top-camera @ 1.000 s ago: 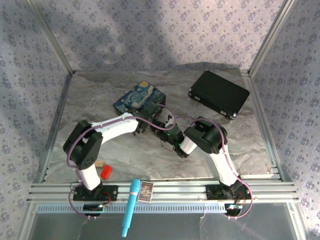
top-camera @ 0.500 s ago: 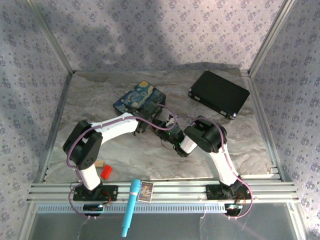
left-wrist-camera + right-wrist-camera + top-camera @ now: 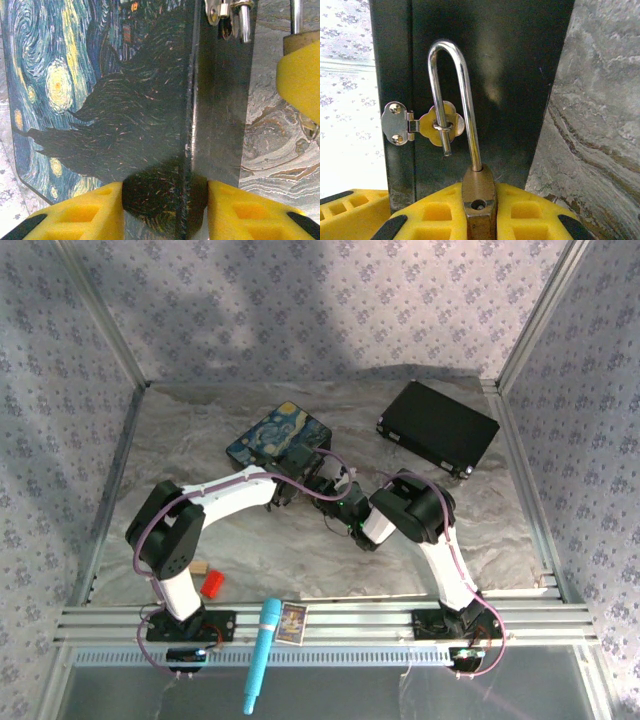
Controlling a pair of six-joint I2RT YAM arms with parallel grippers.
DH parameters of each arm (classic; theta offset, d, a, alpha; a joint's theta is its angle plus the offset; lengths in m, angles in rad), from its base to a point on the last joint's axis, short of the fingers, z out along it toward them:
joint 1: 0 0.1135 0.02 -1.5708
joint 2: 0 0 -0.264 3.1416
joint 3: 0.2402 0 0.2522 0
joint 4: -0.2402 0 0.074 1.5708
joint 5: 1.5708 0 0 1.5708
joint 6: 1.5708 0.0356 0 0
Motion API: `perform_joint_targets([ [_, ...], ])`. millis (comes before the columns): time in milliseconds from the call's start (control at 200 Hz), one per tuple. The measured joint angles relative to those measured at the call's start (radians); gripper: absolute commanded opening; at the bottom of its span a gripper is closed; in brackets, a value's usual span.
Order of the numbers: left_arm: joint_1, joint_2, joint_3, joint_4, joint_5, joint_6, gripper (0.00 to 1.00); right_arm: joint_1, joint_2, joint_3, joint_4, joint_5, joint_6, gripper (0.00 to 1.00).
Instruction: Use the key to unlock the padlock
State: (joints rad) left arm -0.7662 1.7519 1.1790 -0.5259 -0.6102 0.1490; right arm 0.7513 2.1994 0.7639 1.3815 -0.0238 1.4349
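— How do the arms sit?

— The left arm [image 3: 225, 490] rises from its base, folds at a dark joint and runs its white forearm rightward and away to the Starry Night box [image 3: 100, 100]. The right arm [image 3: 445, 565] leans up from its base, bends at a bulky black elbow and turns its wrist left, so the two wrists meet at the box's near right corner.

— And the left gripper [image 3: 165, 205]?

— Closed down on the box. Its yellow pads [image 3: 75, 212] press either side of the dark corner edge.

— The right gripper [image 3: 345, 508]?

— Clamped on the padlock [image 3: 478, 192], with the brass body upright between its yellow fingers [image 3: 435, 212].

— Where does the padlock hang?

— On the box's dark side wall, at the silvery hasp [image 3: 422, 124]. The shackle [image 3: 465, 75] stands up from the body. Its long leg is seated in the brass, and its short leg passes through the hasp's loop and ends free, clear of the body.
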Motion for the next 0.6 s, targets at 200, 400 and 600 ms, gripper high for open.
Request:
perform_joint_targets([
  [200, 0.0, -0.004, 0.0, -0.001, 0.011, 0.0, 0.43, -0.029, 0.007, 0.015, -0.003, 0.009, 0.017, 0.0],
  [400, 0.0, -0.005, 0.0, -0.001, 0.011, 0.0, 0.43, -0.045, 0.008, 0.01, -0.008, 0.016, 0.025, 0.0],
  [600, 0.0, -0.005, 0.0, -0.001, 0.011, -0.005, 0.44, -0.045, 0.001, -0.021, 0.007, 0.013, 0.058, 0.0],
])
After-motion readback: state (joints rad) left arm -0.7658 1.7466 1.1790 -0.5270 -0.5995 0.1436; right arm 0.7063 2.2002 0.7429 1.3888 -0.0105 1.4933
